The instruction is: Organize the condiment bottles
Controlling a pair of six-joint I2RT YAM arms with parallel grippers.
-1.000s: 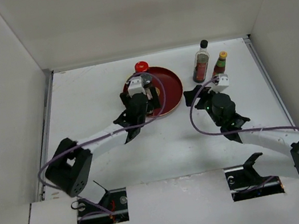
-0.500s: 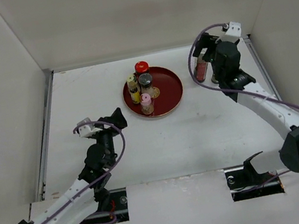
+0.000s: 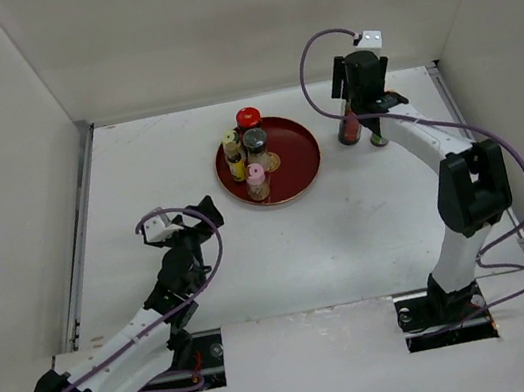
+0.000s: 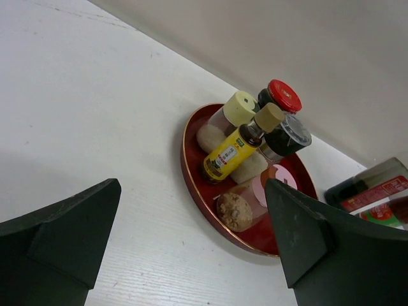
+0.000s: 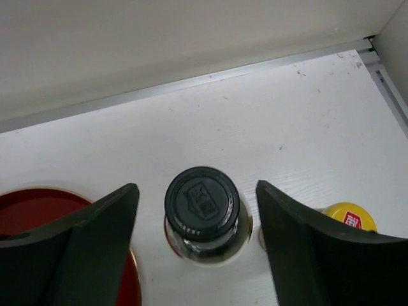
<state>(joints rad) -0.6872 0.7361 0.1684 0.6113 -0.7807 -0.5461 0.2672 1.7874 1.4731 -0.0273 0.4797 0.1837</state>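
The round dark-red plate (image 3: 296, 149) holds several condiment bottles: a red-capped one (image 3: 247, 116), a grey-capped jar (image 3: 254, 139), a yellow-labelled bottle (image 3: 233, 156) and a pink-capped shaker (image 3: 256, 181). The tall black-capped glass bottle (image 3: 349, 128) and a yellow-capped bottle (image 3: 377, 140) stand on the table right of the plate. My right gripper (image 3: 353, 89) hovers open above the black cap (image 5: 202, 203), one finger on each side, not touching. My left gripper (image 3: 187, 219) is open and empty, well above the table, left of and nearer than the plate (image 4: 191, 172).
White walls close in the table at the back and on both sides. A metal strip (image 5: 191, 83) runs along the back wall just behind the black-capped bottle. The yellow cap (image 5: 347, 217) sits close to my right finger.
My left arm has drawn back from the plate to the near left. My right arm has swung from mid-table to the back and now sits over the black-capped bottle.
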